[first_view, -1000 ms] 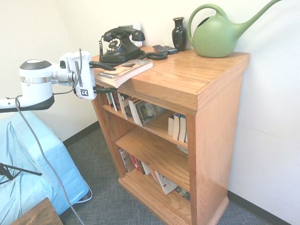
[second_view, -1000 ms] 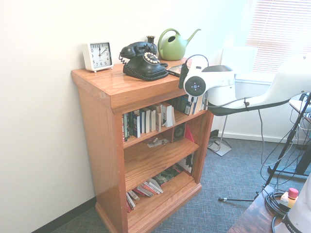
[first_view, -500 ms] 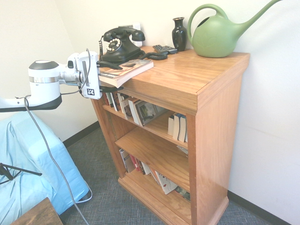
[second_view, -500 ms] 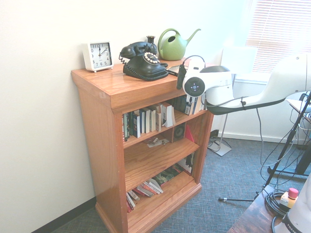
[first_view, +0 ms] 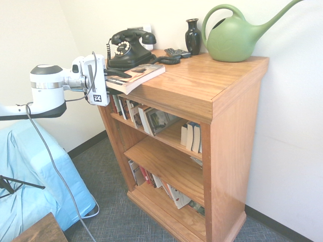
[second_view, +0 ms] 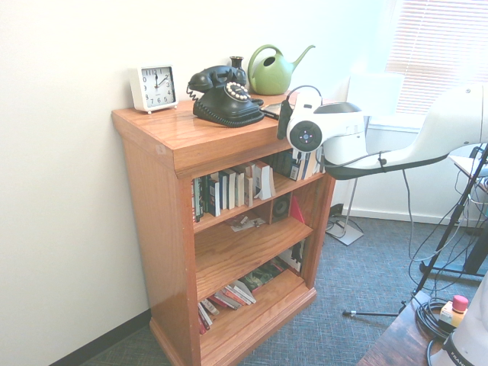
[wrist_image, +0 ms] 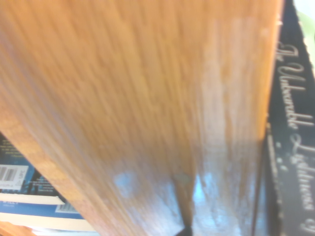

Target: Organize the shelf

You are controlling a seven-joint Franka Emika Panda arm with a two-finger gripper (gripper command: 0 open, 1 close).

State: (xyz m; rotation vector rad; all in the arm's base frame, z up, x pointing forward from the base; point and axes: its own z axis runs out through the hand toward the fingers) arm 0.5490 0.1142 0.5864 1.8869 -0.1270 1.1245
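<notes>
Shelf (first_view: 202,85): oak bookcase standing against a white wall, thick overhanging top, three open tiers, plinth base.

Top surface: black rotary telephone (first_view: 128,48) near the wall; white alarm clock (second_view: 153,87) at the far corner; small dark vase (first_view: 193,36); green watering can (first_view: 234,38) at the end; dark remote (first_view: 177,52) between telephone and vase. One book (first_view: 135,76) lies flat, overhanging the front corner of the top.

Upper tier: row of upright and leaning books (second_view: 229,188). Middle tier: mostly bare board with loose papers (second_view: 248,223). Bottom tier: books lying and leaning (second_view: 232,293).

Pincer (first_view: 113,83): at the corner of the shelf top, one finger above the overhanging book and one below its edge, jaws narrow around it; whether they press on it cannot be told.

Wrist view: blurred oak board (wrist_image: 128,108) close up, a dark book cover with cursive lettering (wrist_image: 290,147) beside it.
</notes>
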